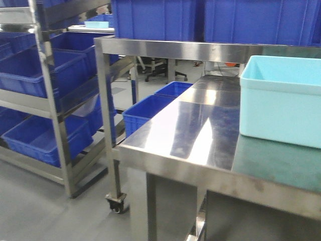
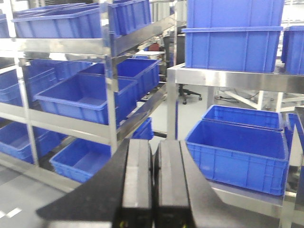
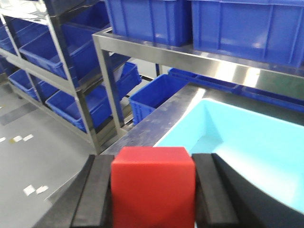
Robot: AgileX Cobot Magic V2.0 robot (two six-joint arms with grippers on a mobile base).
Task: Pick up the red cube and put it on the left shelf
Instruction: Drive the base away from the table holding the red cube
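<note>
Gripping the red cube [image 3: 153,183] from both sides, the right hand [image 3: 153,194] has its two dark fingers [image 3: 95,194] flat against opposite faces, spread just as wide as the block. The cube seems to be carried in the air, over the near left rim of the pale blue tub [image 3: 247,142].

It looks rigid, light and smooth-faced, probably foam or plastic. I judge that a flat squeeze on parallel faces suits it best. A corner hold or a slack one could let it twist or slip out.

The left hand [image 2: 153,180] is closed, pads together with nothing between them, and points out toward the racks.

Beyond, the steel tabletop [image 1: 190,130] carries the tub at its right. An upper steel shelf [image 1: 200,50] farther back holds big blue crates [image 1: 155,20].

Far left stands the shelf rack [image 1: 50,100], loaded with blue bins [image 1: 35,70]. I take it to be the target. From where I stand I can't make out a free spot on it.
</note>
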